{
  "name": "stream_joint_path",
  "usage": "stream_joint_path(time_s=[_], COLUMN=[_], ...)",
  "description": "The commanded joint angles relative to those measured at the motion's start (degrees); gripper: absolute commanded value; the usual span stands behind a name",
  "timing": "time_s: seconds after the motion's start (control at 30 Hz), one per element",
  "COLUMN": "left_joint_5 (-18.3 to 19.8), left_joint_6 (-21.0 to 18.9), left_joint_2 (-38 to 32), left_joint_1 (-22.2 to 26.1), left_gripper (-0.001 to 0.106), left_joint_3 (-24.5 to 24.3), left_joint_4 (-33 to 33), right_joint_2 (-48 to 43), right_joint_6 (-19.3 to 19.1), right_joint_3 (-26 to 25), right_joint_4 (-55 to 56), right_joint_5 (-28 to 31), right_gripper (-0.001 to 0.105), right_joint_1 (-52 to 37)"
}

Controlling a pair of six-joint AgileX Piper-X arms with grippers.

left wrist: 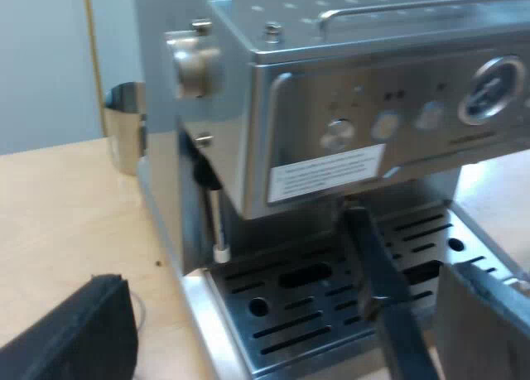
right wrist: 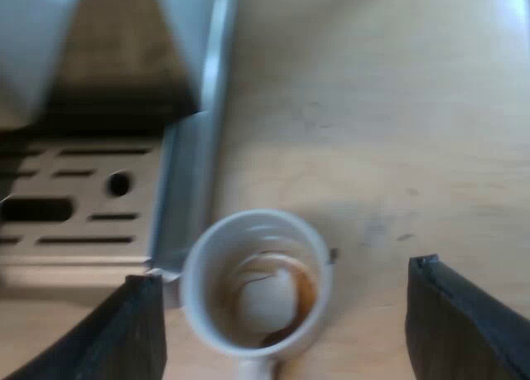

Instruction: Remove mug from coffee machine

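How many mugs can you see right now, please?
1: the white mug stands on the table beside the drip tray, inside the open right gripper. Others may be hidden.

The left wrist camera sits close to the shiny silver espresso machine (left wrist: 331, 107), about as high as its top. It looks across and a little down at the machine's front, with its round buttons and its slotted metal drip tray (left wrist: 290, 305). The right wrist camera hangs close over the pale wooden table (right wrist: 373, 107). It looks straight down into a white mug (right wrist: 257, 285) with brown marks inside. Both views share the drip tray (right wrist: 74, 198) and the table (left wrist: 58, 223).
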Motion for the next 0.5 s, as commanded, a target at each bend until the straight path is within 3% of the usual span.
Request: stream_joint_path(time_s=[0.03,0.23,0.37,0.5], left_joint_5=[-0.20,-0.20,-0.42,-4.41], left_joint_6=[-0.14,-0.14,-0.14,-0.14], left_joint_2=[-0.22,-0.22,-0.22,-1.46], left_joint_1=[1.24,2.51,2.51,2.51], left_gripper=[0.077,0.077,0.077,0.077], left_joint_3=[-0.47,-0.47,-0.47,-0.47], left_joint_4=[-0.41,1.94,4.88,8.50], right_joint_2=[-1.67,-6.27,-9.74,-14.39], right_joint_6=[-1.76,-6.72,-6.68,-6.68], right_joint_3=[-0.66,-0.66,-0.66,-0.66], right_joint_4=[0.75,4.58,4.84,4.84], right_joint_5=[-0.90,-0.90,-1.00,-0.94], right_gripper=[0.063,0.063,0.063,0.063], right_joint_1=[-4.69,-12.22,-12.96,-12.96])
